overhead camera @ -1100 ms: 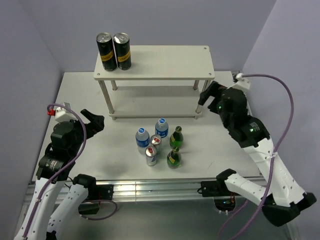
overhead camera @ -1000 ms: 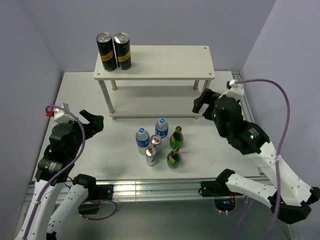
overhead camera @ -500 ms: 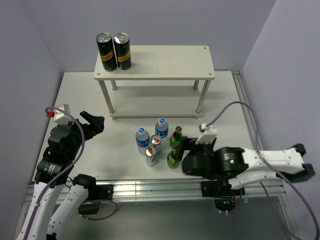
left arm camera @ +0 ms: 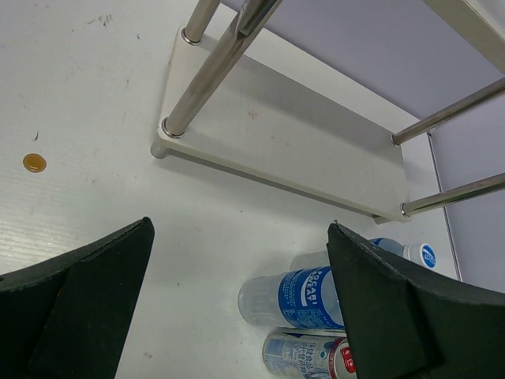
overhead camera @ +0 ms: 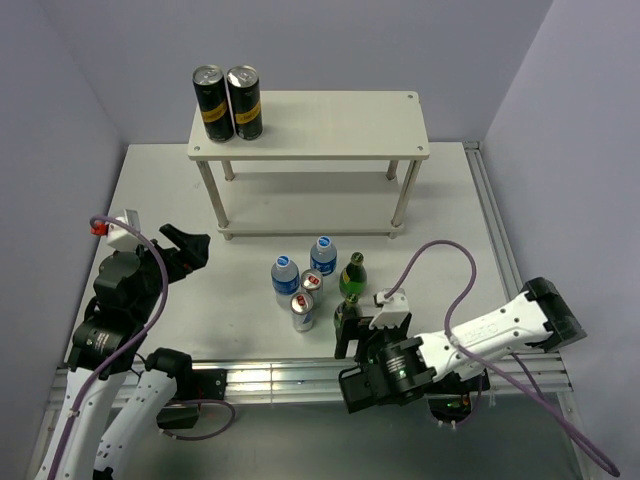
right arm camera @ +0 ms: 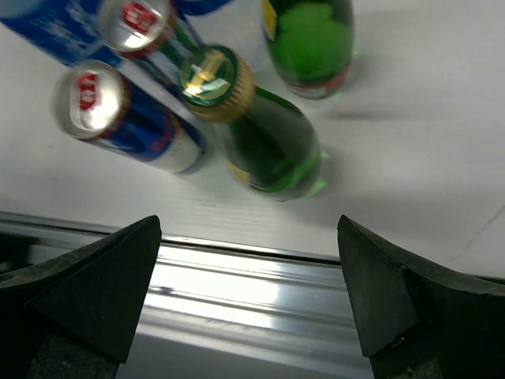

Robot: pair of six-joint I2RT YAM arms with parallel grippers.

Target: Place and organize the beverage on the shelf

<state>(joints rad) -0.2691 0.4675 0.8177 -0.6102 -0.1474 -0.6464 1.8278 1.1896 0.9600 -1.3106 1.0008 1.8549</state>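
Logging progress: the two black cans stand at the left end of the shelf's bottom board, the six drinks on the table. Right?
No: the top external view shows the black cans on the shelf's top board, left end. The six drinks are on the table.

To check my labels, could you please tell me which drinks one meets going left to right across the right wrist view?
Two silver cans → green bottle with the gold cap → second green bottle, cut off at the top edge.

Bright, even light, soft shadows, glare on the aluminium rail.
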